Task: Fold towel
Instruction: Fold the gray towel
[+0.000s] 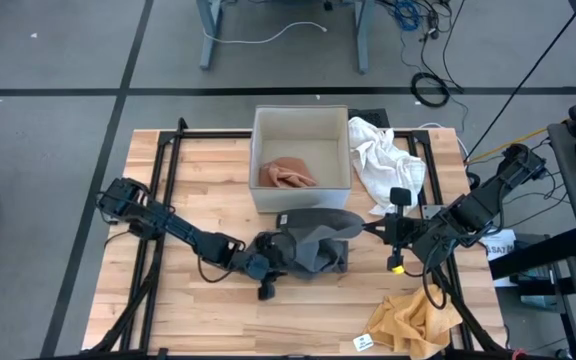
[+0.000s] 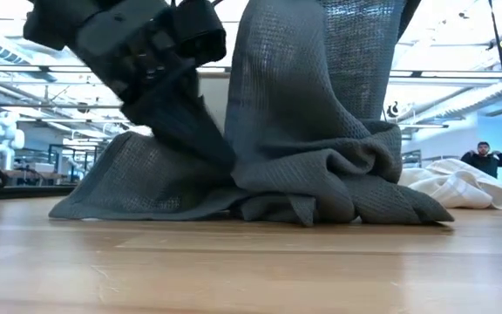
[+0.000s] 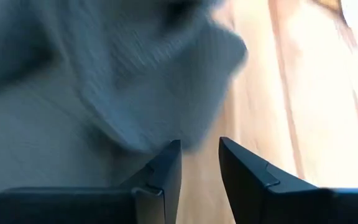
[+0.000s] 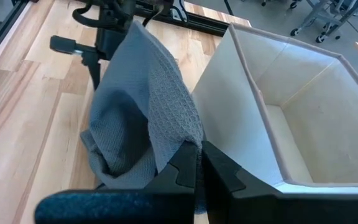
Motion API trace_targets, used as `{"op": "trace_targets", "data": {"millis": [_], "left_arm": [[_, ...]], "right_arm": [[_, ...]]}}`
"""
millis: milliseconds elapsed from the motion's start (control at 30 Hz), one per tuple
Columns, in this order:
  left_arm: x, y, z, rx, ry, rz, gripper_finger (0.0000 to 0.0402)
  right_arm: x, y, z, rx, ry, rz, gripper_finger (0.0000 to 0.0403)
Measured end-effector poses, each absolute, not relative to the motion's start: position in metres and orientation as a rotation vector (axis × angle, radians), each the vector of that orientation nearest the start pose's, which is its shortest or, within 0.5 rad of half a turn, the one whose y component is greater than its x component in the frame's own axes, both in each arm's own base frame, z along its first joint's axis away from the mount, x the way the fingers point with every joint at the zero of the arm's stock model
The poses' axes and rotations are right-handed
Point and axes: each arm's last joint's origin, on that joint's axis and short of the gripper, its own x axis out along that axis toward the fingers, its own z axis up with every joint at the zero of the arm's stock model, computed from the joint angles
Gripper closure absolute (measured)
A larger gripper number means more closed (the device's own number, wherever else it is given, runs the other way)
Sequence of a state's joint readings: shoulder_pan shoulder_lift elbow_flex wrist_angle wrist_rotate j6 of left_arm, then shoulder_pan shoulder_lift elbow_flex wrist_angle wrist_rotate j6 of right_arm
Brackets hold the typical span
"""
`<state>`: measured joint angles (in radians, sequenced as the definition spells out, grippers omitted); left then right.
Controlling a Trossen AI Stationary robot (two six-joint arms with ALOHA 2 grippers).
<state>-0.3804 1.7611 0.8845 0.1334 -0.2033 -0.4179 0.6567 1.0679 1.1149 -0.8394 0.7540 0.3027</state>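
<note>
A pale slatted wooden table on a dark frame is seen from above, with grey floor and loose cables beyond it. At the table's middle, just in front of an open white square box, a grey waffle-weave towel is bunched, part lifted and part pooled on the wood.

The right gripper is pressed together on a raised edge of the towel, beside the box wall. The left gripper is set low at the towel's other side with its fingers partly spread; in its blurred wrist view no cloth appears to be caught between them, though this cannot be told for certain.

Several risks can be judged. If the raised edge is drawn across with only one corner held, the cloth may be dragged as a lump rather than laid flat. The thin pinch could be lost to the hanging weight. The towel could also be snagged on the box rim.

Counted: one grey towel, one box, one peach-coloured cloth inside it, one crumpled white cloth beside it, one mustard-yellow cloth at the table's near edge, two arms.
</note>
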Motion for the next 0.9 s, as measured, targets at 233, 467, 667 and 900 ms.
{"op": "trace_targets", "data": {"millis": [233, 467, 667, 900], "left_arm": [[0.308, -0.132, 0.139, -0.181, 0.864, -0.037, 0.0289], [0.316, -0.129, 0.147, -0.147, 0.724, 0.052, 0.0289], [0.324, -0.114, 0.149, -0.143, 0.699, 0.064, 0.0289], [0.326, -0.105, 0.146, -0.181, 0.737, 0.061, 0.0289]], "right_arm": [[0.168, 0.105, 0.343, -0.220, 0.578, -0.181, 0.0403], [0.168, 0.105, 0.343, -0.230, 0.580, -0.178, 0.0403], [0.169, 0.105, 0.342, -0.229, 0.583, -0.180, 0.0403], [0.173, 0.109, 0.337, -0.251, 0.604, -0.181, 0.0403]]}}
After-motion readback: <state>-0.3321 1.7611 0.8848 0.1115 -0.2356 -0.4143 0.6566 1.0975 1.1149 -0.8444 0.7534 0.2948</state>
